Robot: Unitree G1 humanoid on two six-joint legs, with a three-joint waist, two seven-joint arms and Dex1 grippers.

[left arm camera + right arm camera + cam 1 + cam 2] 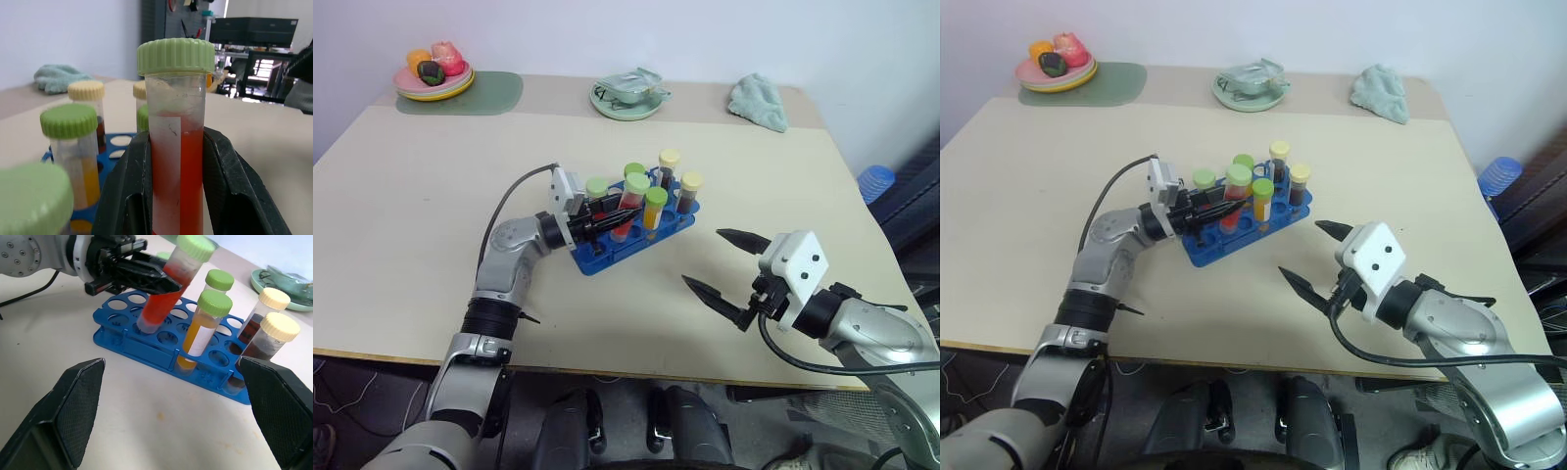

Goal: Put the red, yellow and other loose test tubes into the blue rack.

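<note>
Two tools are above the beige worktop (411,245). The left tool (607,217) is clamped on the red tube (168,289), which has a green cap and a white label; the tube is tilted, with its lower end still above the blue rack (146,350). The rack stands near the middle of the worktop. A yellow tube (203,328) with green cap and two dark brown tubes (261,338) with pale yellow caps stand in the rack already. The right tool (724,269) hangs near the rack, its fingers wide apart and holding nothing.
</note>
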